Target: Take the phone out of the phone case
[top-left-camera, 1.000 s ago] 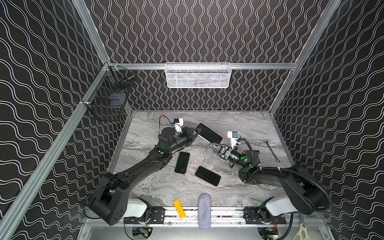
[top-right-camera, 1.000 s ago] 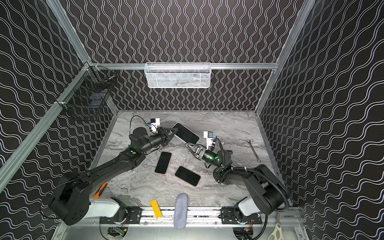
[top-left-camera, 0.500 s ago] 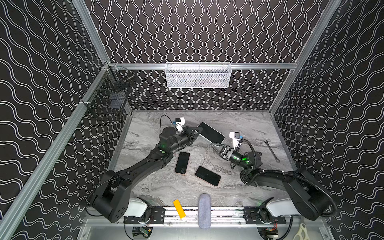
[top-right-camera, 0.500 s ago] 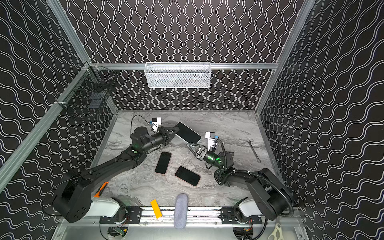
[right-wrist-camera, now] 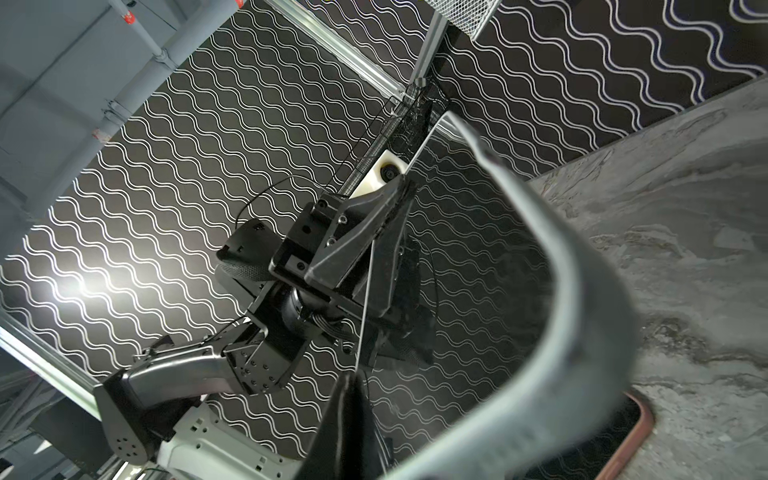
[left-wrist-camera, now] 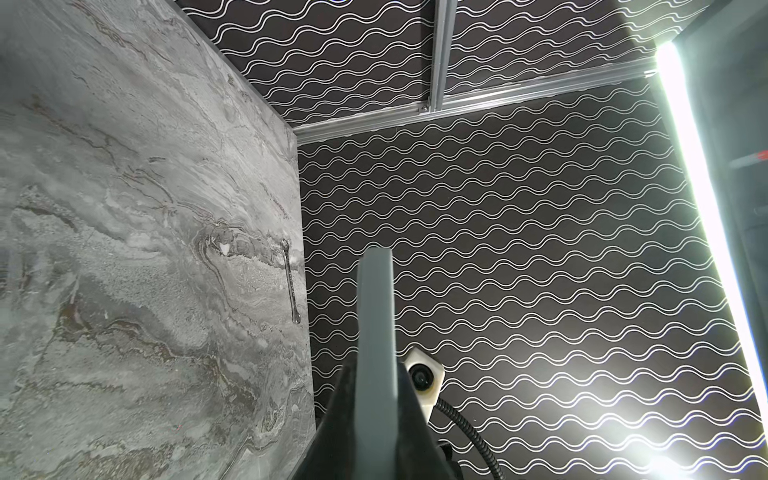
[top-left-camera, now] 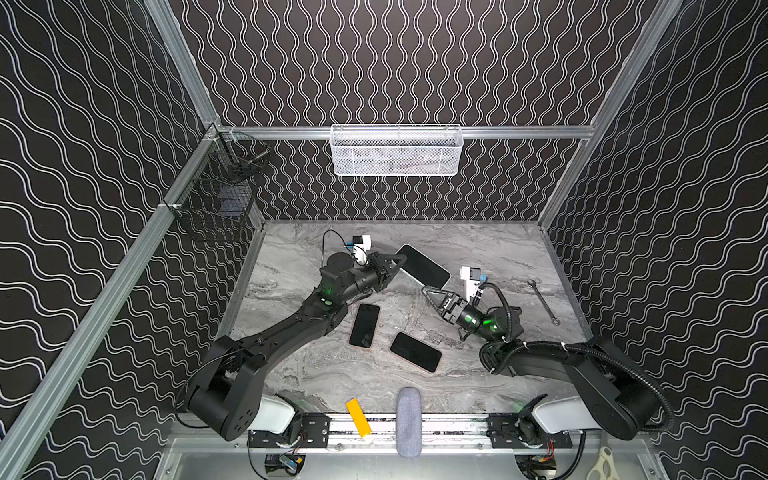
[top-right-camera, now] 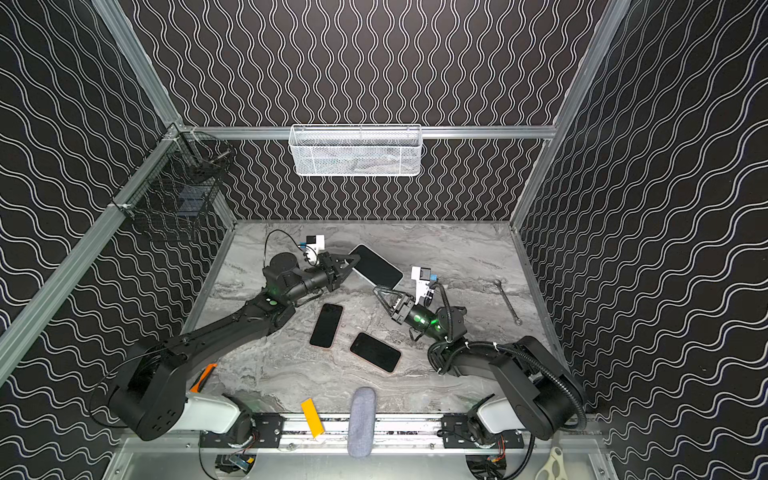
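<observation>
- The left gripper (top-left-camera: 397, 262) is clamping its jaws on the far-left end of the phone case (top-left-camera: 410, 277). In the left wrist view the grey case (left-wrist-camera: 376, 316) is showing edge-on, pinched between the 2 dark fingers (left-wrist-camera: 338, 415).
- The right gripper (top-left-camera: 428, 289) is holding its jaws closed on the near-right corner of the same case. In the right wrist view 1 dark finger (right-wrist-camera: 349, 428) is lying on the screen side and the pale case (right-wrist-camera: 573, 299) is curving past it; the other finger is hidden.
- The phone (top-left-camera: 424, 266) is sitting in the case with its black screen showing, spanning between the 2 grippers in both top views (top-right-camera: 376, 268).
- The cased phone is being held up over the rear middle of the table (top-left-camera: 490, 249), clear of the surface.
- In the right wrist view the screen (right-wrist-camera: 478, 249) is reflecting the wavy wall pattern.
- 2 other phones are lying flat, screens up, nearer the front: 1 (top-left-camera: 365, 325) just beside the left arm, 1 (top-left-camera: 415, 352) between the arms. They are near each other but apart.
- A wrench (top-left-camera: 542, 306) is lying near the right edge of the table, well apart from the right gripper.
- A yellow block (top-left-camera: 358, 417) and a grey pad (top-left-camera: 408, 422) are resting at the front rail.
- A white mesh basket (top-left-camera: 397, 151) is hanging on the rear wall, and a black wire basket (top-left-camera: 220, 203) is hanging at the left rear corner.
</observation>
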